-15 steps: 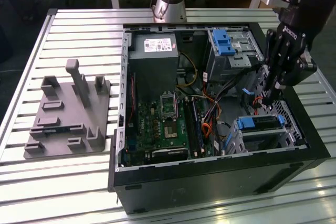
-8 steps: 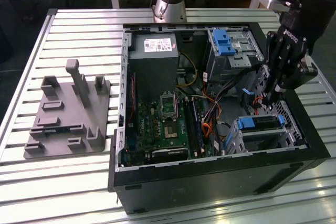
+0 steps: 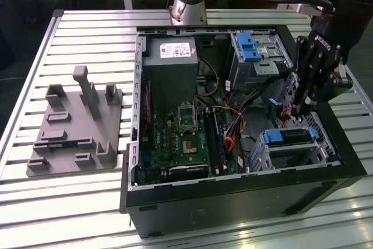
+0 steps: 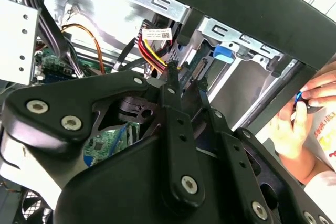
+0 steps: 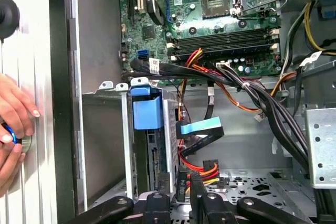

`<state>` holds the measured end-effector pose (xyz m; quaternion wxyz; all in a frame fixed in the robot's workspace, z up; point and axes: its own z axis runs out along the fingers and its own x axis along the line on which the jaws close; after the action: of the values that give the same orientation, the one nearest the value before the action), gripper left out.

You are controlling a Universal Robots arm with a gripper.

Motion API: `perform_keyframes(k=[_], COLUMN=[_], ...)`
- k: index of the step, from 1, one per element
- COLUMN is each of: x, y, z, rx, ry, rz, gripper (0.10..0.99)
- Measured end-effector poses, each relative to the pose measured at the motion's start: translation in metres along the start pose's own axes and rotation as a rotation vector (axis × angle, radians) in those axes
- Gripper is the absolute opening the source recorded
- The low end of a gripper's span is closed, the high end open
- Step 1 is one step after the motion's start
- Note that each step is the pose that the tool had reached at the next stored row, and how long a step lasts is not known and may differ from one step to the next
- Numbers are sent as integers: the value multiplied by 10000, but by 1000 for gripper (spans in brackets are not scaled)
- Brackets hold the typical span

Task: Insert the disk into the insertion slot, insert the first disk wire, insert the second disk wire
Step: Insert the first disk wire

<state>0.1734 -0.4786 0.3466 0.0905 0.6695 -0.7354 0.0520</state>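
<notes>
Blue-framed disk (image 3: pixel 288 137), mostly hidden inside slot (image 3: pixel 322 138)

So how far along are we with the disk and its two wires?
The disk looks seated in the insertion slot. The gripper is at the red, yellow and black wire bundle beside the disk; whether it grips it I cannot tell. The blue-tabbed cable appears to hang free, so both wire connections look unfinished.
</notes>
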Motion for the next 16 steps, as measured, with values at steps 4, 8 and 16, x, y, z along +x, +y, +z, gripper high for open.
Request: perform_keyframes(k=[4,8,16], x=[1,5,0], y=[0,-2,-13], z=[11,27,54], rx=[-11,-18,-18], ry=[-114,-193,-207], rz=[-6,-11,-12], gripper=[294,294,294])
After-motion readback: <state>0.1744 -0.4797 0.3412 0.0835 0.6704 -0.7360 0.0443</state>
